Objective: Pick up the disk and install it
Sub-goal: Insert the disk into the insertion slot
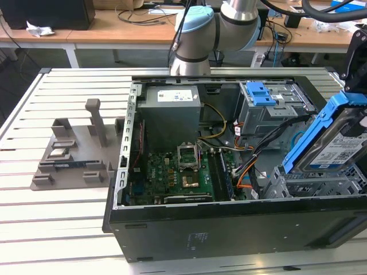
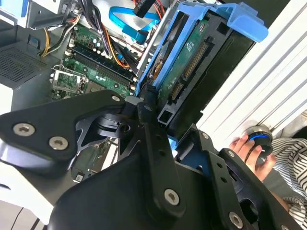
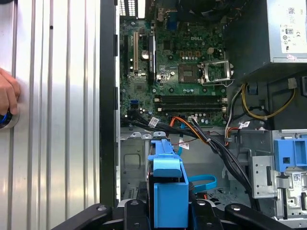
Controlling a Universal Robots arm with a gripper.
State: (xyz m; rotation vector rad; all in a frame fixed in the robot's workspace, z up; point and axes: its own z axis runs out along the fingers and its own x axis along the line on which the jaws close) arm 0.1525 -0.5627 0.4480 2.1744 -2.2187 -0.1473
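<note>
While tilted above the open black PC case (image 1: 229,223), silver hard disk in blue plastic carrier (image 1: 335,137) sits clamped in black gripper (image 2: 165,139), w/ fingers narrow.

Blue-framed silver disk (image 1: 335,140) tilted above the case.

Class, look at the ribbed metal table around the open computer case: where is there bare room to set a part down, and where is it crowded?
Free: the ribbed metal table in front of the grey plastic fixture. Crowded: inside the open black computer case, where the gripper holds the blue-framed silver disk over the grey drive cage.
</note>
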